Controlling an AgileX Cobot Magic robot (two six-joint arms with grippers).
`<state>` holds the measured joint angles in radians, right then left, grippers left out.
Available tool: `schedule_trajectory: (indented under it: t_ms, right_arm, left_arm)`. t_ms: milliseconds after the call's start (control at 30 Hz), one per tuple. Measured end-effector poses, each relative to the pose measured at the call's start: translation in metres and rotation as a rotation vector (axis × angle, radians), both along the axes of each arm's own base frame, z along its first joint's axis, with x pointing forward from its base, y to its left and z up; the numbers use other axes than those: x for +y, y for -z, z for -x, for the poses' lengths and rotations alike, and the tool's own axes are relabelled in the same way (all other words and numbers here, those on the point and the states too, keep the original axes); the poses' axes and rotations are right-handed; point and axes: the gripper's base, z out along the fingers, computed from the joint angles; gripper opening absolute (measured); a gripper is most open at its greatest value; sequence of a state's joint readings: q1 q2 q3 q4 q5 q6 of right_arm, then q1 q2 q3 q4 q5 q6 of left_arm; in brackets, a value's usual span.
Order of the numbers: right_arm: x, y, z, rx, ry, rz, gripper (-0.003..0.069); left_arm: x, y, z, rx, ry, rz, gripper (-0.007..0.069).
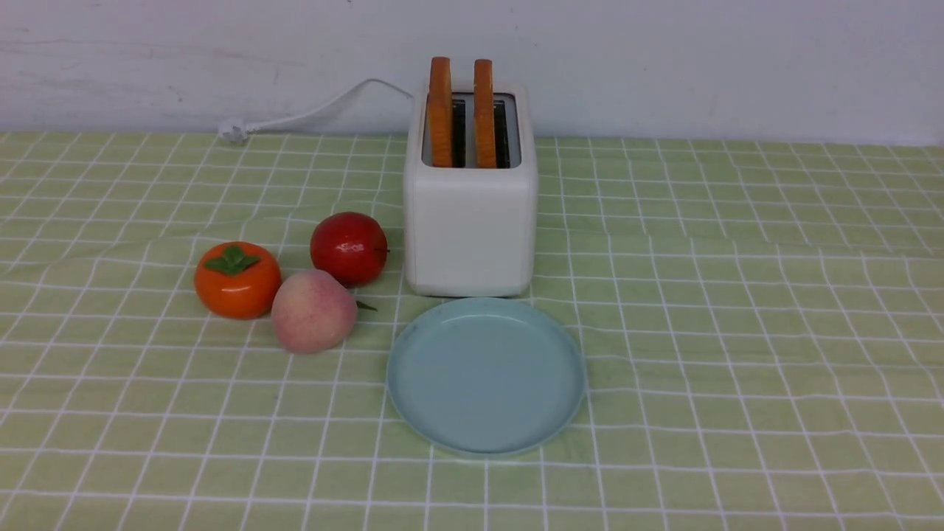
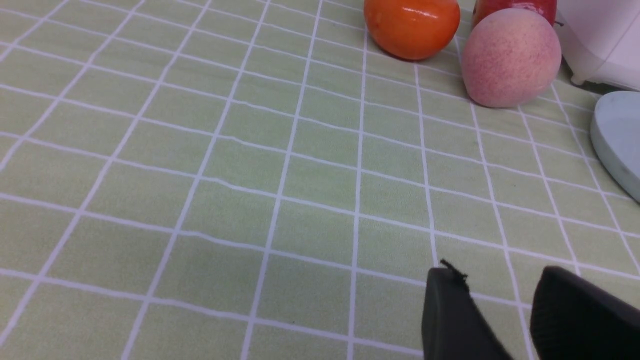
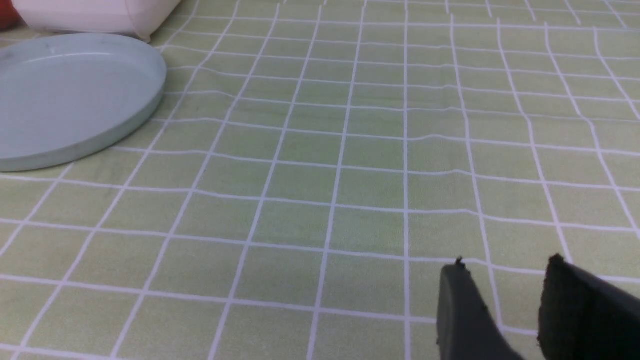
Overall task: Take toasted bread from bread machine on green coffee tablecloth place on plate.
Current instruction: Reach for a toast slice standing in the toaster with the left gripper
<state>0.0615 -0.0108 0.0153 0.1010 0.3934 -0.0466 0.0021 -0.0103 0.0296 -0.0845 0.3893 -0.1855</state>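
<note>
- Two thick golden-tan toast slices (image 1: pixel 440 110) stand on edge in the white boxy toaster (image 1: pixel 470 228), at 12 o'clock from the round pale blue-green plate (image 1: pixel 487 372) on the yellow-green gridded tablecloth (image 1: pixel 737 295). Their length runs 12 to 6.
- The left gripper (image 2: pixel 500 282) and right gripper (image 3: pixel 505 272) are both spread and empty. The toaster lies towards 1 and 11 o'clock of them, and neither is clearly nearer.
- The slices' lower halves are hidden in the slots.

Toasted bread (image 1: pixel 441 110) upright in bread machine (image 1: pixel 470 236), plate (image 1: pixel 485 376) just before it, fruits (image 1: pixel 313 310) at its left (clustered), tablecloth (image 1: pixel 737 332) beneath.
</note>
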Motion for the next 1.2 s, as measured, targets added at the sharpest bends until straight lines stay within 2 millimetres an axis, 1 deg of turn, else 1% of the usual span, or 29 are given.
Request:
schedule_trajectory:
  t_ms: [400,533,567,633,667,700,733,800,900,1000,1033,1100,1167,1200]
  right_arm:
    - [0.000,0.000,0.000,0.000,0.000,0.000,0.0241]
    - [0.000,0.000,0.000,0.000,0.000,0.000,0.0241]
    - [0.000,0.000,0.000,0.000,0.000,0.000,0.0241]
    - [0.000,0.000,0.000,-0.001,0.000,0.000,0.0241]
    - [0.000,0.000,0.000,-0.001,0.000,0.000,0.0241]
    - [0.000,0.000,0.000,-0.001,0.000,0.000,0.0241]
    - [0.000,0.000,0.000,-0.001,0.000,0.000,0.0241]
    - [0.000,0.000,0.000,-0.001,0.000,0.000,0.0241]
    - [0.000,0.000,0.000,-0.001,0.000,0.000,0.0241]
    - [0.000,0.000,0.000,-0.001,0.000,0.000,0.0241]
    - [0.000,0.000,0.000,-0.001,0.000,0.000,0.0241]
    - [0.000,0.000,0.000,-0.001,0.000,0.000,0.0241]
    - [0.000,0.000,0.000,-0.001,0.000,0.000,0.0241]
    - [0.000,0.000,0.000,-0.001,0.000,0.000,0.0241]
  left_arm:
    - [0.000,0.000,0.000,-0.004,0.000,0.000,0.0237]
    - [0.001,-0.004,-0.001,-0.049,-0.005,-0.011,0.0237]
    - [0.001,-0.008,-0.002,-0.089,-0.010,-0.001,0.0237]
    - [0.000,-0.013,-0.003,-0.142,-0.022,0.066,0.0237]
    - [0.000,-0.016,-0.004,-0.172,-0.031,0.133,0.0237]
    - [0.000,-0.016,-0.004,-0.177,-0.033,0.139,0.0237]
    - [-0.001,-0.020,-0.004,-0.211,-0.052,0.285,0.0237]
    - [-0.001,-0.023,-0.004,-0.243,-0.074,0.437,0.0237]
    - [-0.001,-0.026,-0.005,-0.266,-0.089,0.548,0.0237]
    - [0.001,-0.032,-0.005,-0.327,-0.112,0.682,0.0237]
    - [0.002,-0.033,-0.005,-0.337,-0.115,0.688,0.0237]
    - [0.005,-0.038,-0.004,-0.397,-0.134,0.759,0.0236]
    - [0.007,-0.040,-0.004,-0.432,-0.146,0.787,0.0218]
    - [0.006,-0.044,-0.003,-0.437,-0.141,0.794,0.0180]
